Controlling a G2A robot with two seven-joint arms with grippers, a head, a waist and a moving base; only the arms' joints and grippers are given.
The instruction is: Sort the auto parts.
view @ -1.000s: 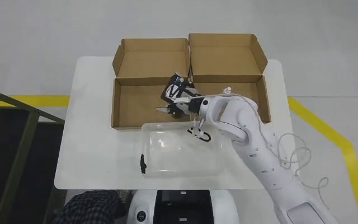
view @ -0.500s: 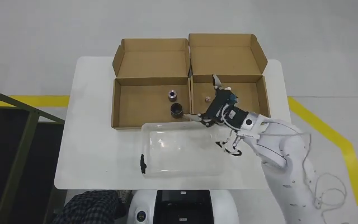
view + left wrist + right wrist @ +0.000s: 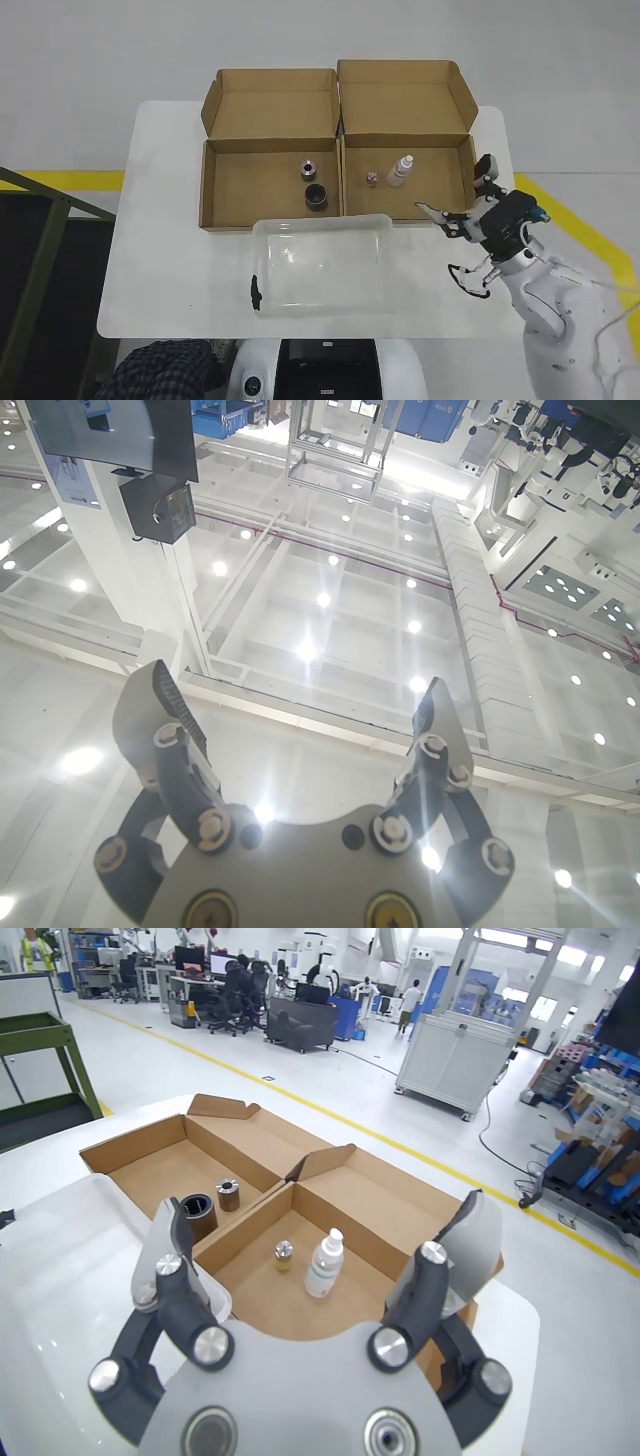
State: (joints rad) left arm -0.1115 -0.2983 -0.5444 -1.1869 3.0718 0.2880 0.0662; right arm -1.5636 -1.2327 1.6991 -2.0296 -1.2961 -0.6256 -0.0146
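The right claw (image 3: 456, 187), spread wide, is hovering beside the right box (image 3: 437, 163) (at the tabletop's (image 3: 160, 250) edge), where a white bottle (image 3: 400, 170) and small metal part (image 3: 371, 178) are standing. A dark bushing (image 3: 316, 196) and smaller cylinder (image 3: 307, 169) are sitting in the left box (image 3: 245, 185). The left claw (image 3: 295, 677) is gaping wide too.

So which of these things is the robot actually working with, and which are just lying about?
Part of the job: left cardboard box holding dark bushing and small metal cylinder; right cardboard box holding small brass part and white spray bottle; clear plastic bin.

Just lying about: green rack; yellow floor line; small black piece at the bin's edge.
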